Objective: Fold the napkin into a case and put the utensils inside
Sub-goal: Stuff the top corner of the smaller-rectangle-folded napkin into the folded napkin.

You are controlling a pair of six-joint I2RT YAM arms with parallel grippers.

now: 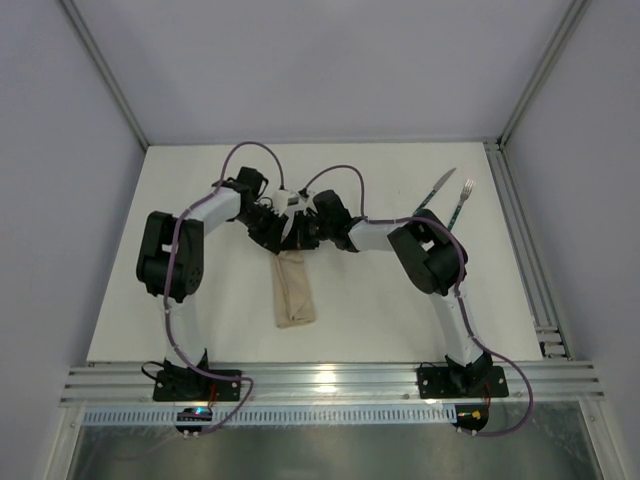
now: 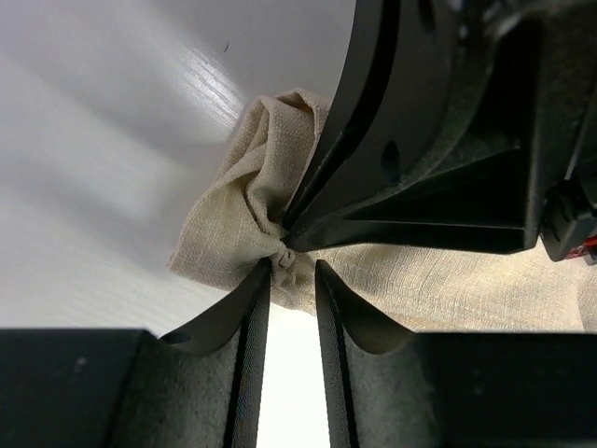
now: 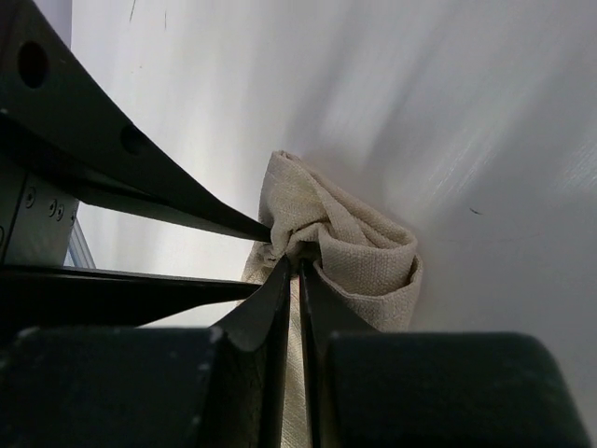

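The napkin is a beige cloth folded into a narrow oblong case in the middle of the table. Both grippers meet at its far end. My right gripper is shut on a bunched corner of the cloth. My left gripper has its fingers a narrow gap apart, with the same bunch at their tips and not squeezed. In the top view the left gripper and the right gripper almost touch. The knife and the fork lie side by side at the far right.
The right gripper's black fingers fill the upper right of the left wrist view. The left gripper's fingers cross the right wrist view. An aluminium rail runs along the table's right edge.
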